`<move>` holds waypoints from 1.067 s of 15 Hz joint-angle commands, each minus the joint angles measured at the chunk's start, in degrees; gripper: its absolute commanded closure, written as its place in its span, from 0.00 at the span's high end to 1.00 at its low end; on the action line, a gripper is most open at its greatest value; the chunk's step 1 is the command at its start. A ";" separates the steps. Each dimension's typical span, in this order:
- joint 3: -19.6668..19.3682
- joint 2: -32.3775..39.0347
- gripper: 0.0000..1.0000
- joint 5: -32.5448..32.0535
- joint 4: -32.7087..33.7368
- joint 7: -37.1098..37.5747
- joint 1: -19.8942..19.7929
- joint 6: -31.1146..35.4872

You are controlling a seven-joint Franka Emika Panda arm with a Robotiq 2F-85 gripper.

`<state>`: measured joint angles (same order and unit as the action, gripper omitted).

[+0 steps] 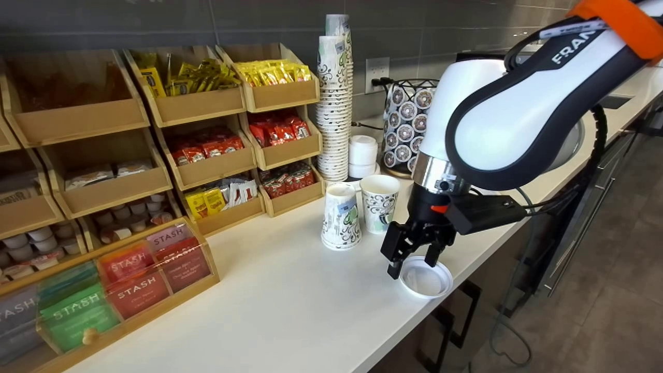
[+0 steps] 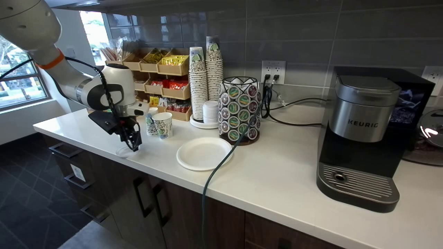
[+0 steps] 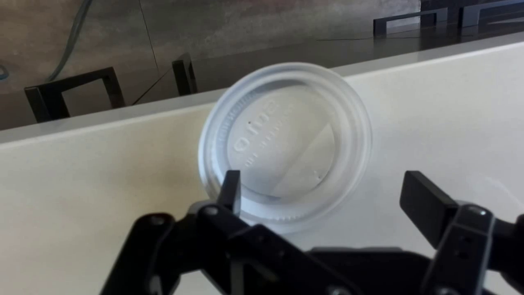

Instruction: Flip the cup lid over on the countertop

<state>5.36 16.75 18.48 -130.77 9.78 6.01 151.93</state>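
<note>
the lid lies flat on the countertop, right up at the near edge; in the wrist view its rim crosses the line of that edge. it is round, as long one way as the other. its sunken middle faces up, with raised lettering too faint to read and a straight line beside it, both running, as you face the wall, from near left to far right. the gripper hangs pointing down over the lid's far side, its jaws wide apart. most of the lid sits on the near side of the jaws, though part of its far half shows in the gap. one of the fingers is over the far right rim; the other is past the lid's left side, above the countertop. i can't tell whether the tip over the rim touches it. farther back two paper cups stand just beside each other, the left one mouth down, the right one mouth up. a white plate lies to their right, and well apart, farther right, a coffee machine. behind the plate is a rack of coffee pods. left of that rise tall stacks of cups, then wooden bins of packets.
</note>
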 commanded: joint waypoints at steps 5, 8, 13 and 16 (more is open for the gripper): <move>-1.15 0.16 1.00 -4.39 0.09 2.84 0.39 0.10; -1.40 0.61 1.00 -5.16 0.26 3.00 0.21 0.12; -1.43 1.46 1.00 -4.30 -0.14 2.20 -0.59 0.76; -1.33 1.88 1.00 -3.48 -0.64 1.72 -1.34 1.21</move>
<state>3.86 17.76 14.47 -130.70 11.30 5.47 151.93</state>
